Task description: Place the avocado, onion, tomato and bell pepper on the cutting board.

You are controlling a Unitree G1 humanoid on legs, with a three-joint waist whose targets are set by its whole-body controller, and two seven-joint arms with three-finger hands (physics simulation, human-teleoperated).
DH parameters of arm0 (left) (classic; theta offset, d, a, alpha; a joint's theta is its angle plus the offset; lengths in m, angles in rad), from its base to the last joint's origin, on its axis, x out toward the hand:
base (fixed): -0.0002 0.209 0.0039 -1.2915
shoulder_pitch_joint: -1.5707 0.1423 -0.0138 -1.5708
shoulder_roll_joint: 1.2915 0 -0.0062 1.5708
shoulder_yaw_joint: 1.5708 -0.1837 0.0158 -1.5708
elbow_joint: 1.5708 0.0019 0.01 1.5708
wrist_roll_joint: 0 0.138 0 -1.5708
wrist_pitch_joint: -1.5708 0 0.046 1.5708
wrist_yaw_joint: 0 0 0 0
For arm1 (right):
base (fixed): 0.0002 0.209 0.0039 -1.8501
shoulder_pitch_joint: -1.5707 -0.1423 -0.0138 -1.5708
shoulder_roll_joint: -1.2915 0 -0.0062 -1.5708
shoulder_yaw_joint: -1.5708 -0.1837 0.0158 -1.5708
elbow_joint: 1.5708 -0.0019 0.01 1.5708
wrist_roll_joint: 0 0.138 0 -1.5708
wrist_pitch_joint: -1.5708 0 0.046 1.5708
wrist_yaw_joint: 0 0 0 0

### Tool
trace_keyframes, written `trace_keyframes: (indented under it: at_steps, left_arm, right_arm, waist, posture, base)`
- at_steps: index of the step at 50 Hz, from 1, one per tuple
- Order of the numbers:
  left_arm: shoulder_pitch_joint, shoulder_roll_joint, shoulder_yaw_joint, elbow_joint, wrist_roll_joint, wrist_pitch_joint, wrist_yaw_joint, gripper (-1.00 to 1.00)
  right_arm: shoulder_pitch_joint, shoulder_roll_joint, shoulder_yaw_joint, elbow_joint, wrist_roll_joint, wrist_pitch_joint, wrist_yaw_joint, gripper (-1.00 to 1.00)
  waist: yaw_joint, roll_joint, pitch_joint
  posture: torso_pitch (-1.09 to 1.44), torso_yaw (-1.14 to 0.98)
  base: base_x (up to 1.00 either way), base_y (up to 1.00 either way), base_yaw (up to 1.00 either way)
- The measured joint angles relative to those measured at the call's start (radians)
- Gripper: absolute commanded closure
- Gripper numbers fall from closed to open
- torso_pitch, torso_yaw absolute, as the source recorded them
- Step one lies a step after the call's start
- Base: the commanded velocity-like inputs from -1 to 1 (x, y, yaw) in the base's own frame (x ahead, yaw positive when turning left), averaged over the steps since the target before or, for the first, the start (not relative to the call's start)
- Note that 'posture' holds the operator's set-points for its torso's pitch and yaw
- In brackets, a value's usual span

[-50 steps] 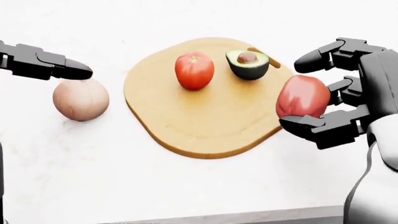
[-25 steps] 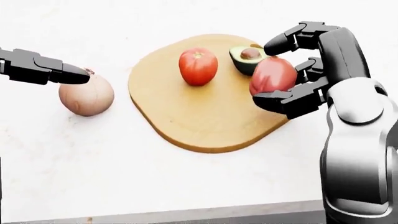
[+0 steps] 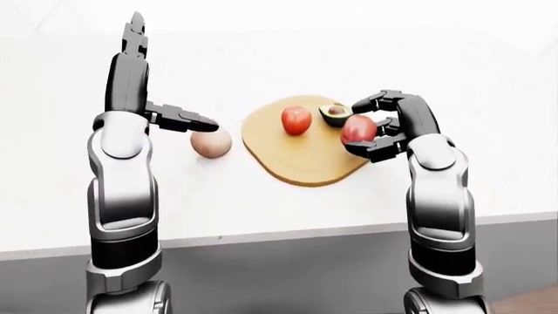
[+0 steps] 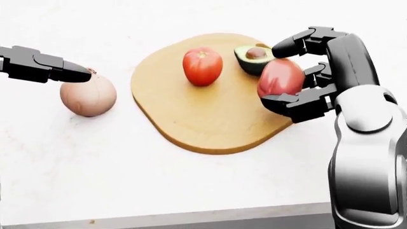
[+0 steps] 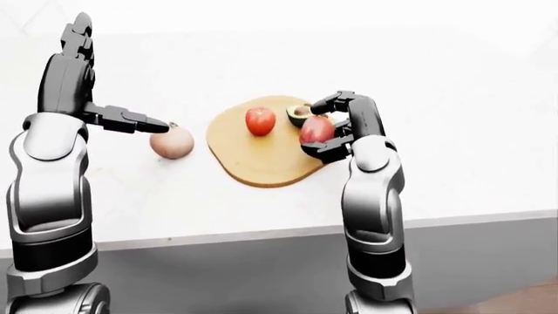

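Our right robot hand [image 4: 289,74], fingers clamped around the bell pepper [image 4: 280,77], has barely shifted in half a second, poised over the cutting board [image 4: 203,119] beside avocado [image 4: 253,58] and tomato [image 4: 202,66]. Our left robot hand [image 4: 44,67], fingers extended, still hovers over the onion [image 4: 88,97] on the counter [image 4: 127,171].

A white counter [image 4: 191,186] carries two things directly. The board [image 4: 210,124], tan and rounded, lies flat on it. The onion [image 4: 88,97] rests on the bare counter well left of the board in the head view, apart from it. Below the board, the counter's edge shows as a pale grey strip.
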Motion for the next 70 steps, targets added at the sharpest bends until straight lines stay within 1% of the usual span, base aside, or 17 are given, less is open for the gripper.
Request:
trace_keyframes:
  at_steps: [11, 17, 18, 25, 27, 31, 35, 36, 37, 38, 39, 46, 50, 53, 59, 66, 70]
  left_arm:
    - [0.012, -0.002, 0.003, 0.000, 0.003, -0.010, 0.001, -1.00]
    - [0.018, -0.001, 0.003, -0.006, 0.005, -0.011, 0.000, -1.00]
    - [0.019, 0.000, 0.004, -0.008, 0.005, -0.010, -0.002, -1.00]
    - [0.023, 0.002, 0.007, -0.017, 0.007, -0.010, -0.005, -1.00]
    - [0.024, 0.003, 0.007, -0.015, 0.006, -0.011, -0.006, -1.00]
    - [0.021, 0.005, 0.009, -0.009, 0.004, -0.013, -0.005, -1.00]
    - [0.021, 0.006, 0.010, -0.010, 0.004, -0.012, -0.004, -1.00]
    - [0.020, 0.005, 0.010, -0.011, 0.005, -0.012, -0.003, -1.00]
    - [0.020, 0.005, 0.009, -0.011, 0.005, -0.012, -0.003, -1.00]
    - [0.019, 0.005, 0.009, -0.010, 0.005, -0.012, -0.003, -1.00]
    - [0.018, 0.005, 0.008, -0.009, 0.005, -0.012, -0.002, -1.00]
    - [0.014, 0.010, 0.012, 0.000, -0.001, -0.016, -0.002, -1.00]
    - [-0.006, 0.014, 0.012, 0.032, -0.010, -0.020, 0.000, -1.00]
    - [-0.019, 0.015, 0.014, 0.032, -0.020, 0.000, -0.005, -1.00]
    - [-0.050, 0.025, 0.029, 0.035, -0.081, 0.057, -0.034, -1.00]
    - [-0.082, 0.031, -0.003, 0.175, -0.127, 0.023, -0.069, -1.00]
    - [-0.057, 0.026, -0.009, 0.178, -0.131, 0.018, -0.095, -1.00]
  right_arm:
    - [0.017, 0.009, 0.002, -0.001, 0.000, -0.007, 0.000, 0.19]
    - [0.023, 0.009, 0.003, -0.008, 0.000, -0.007, -0.001, 0.11]
    - [0.024, 0.009, 0.003, -0.011, -0.001, -0.006, 0.000, 0.05]
    - [0.023, 0.008, 0.005, -0.019, -0.006, 0.001, 0.006, -0.07]
    - [0.018, 0.009, 0.006, -0.015, -0.008, 0.000, 0.007, -0.22]
    - [0.013, 0.009, 0.006, -0.018, -0.008, -0.006, 0.008, -0.26]
    - [0.016, 0.007, 0.007, -0.030, -0.014, -0.004, 0.014, -0.49]
    - [0.016, 0.007, 0.008, -0.032, -0.016, -0.002, 0.016, -0.74]
    - [0.015, 0.006, 0.008, -0.033, -0.017, 0.001, 0.018, -0.79]
    - [0.014, 0.005, 0.008, -0.036, -0.019, 0.004, 0.021, -0.95]
    - [0.013, 0.005, 0.007, -0.038, -0.020, 0.006, 0.023, -1.00]
    - [0.017, -0.005, 0.011, -0.076, -0.042, 0.034, 0.041, -1.00]
    - [0.018, -0.025, 0.013, -0.179, -0.085, 0.086, 0.083, -1.00]
    - [0.046, -0.033, 0.013, -0.281, -0.127, 0.116, 0.117, -1.00]
    - [0.095, -0.032, 0.015, -0.388, -0.201, 0.155, 0.179, -1.00]
    - [0.146, 0.000, 0.003, -0.426, -0.235, 0.127, 0.206, -1.00]
    - [0.152, -0.002, -0.009, -0.439, -0.241, 0.125, 0.213, -1.00]
  waist:
    - [0.000, 0.001, 0.000]
    - [-0.001, 0.000, 0.000]
    - [-0.001, 0.000, 0.000]
    - [-0.001, 0.001, -0.001]
    - [-0.001, 0.001, -0.001]
    - [-0.001, 0.001, -0.001]
    - [-0.001, -0.001, -0.002]
    - [-0.001, -0.001, -0.002]
    - [-0.001, -0.001, -0.002]
    - [-0.001, -0.001, -0.001]
    - [-0.001, -0.001, -0.001]
    - [0.000, 0.001, 0.001]
    - [0.003, -0.001, 0.002]
    - [0.003, -0.005, 0.002]
    - [0.001, -0.004, 0.001]
    - [0.001, 0.001, 0.000]
    - [-0.002, 0.001, 0.002]
  posture:
    - [0.00, 0.00]
    - [0.00, 0.00]
    - [0.00, 0.00]
    - [0.00, 0.00]
    - [0.00, 0.00]
    - [0.00, 0.00]
    - [0.00, 0.00]
    - [0.00, 0.00]
    - [0.00, 0.00]
    - [0.00, 0.00]
    - [0.00, 0.00]
    - [0.00, 0.00]
    - [0.00, 0.00]
    - [0.00, 0.00]
    - [0.00, 0.00]
    - [0.00, 0.00]
    - [0.00, 0.00]
  base:
    - [0.00, 0.00, 0.00]
    - [0.00, 0.00, 0.00]
    - [0.00, 0.00, 0.00]
    - [0.00, 0.00, 0.00]
    - [0.00, 0.00, 0.00]
    - [0.00, 0.00, 0.00]
    - [0.00, 0.00, 0.00]
    - [0.00, 0.00, 0.00]
    - [0.00, 0.00, 0.00]
    - [0.00, 0.00, 0.00]
    - [0.00, 0.00, 0.00]
    - [0.00, 0.00, 0.00]
    - [0.00, 0.00, 0.00]
    - [0.00, 0.00, 0.00]
    - [0.00, 0.00, 0.00]
    - [0.00, 0.00, 0.00]
    - [0.00, 0.00, 0.00]
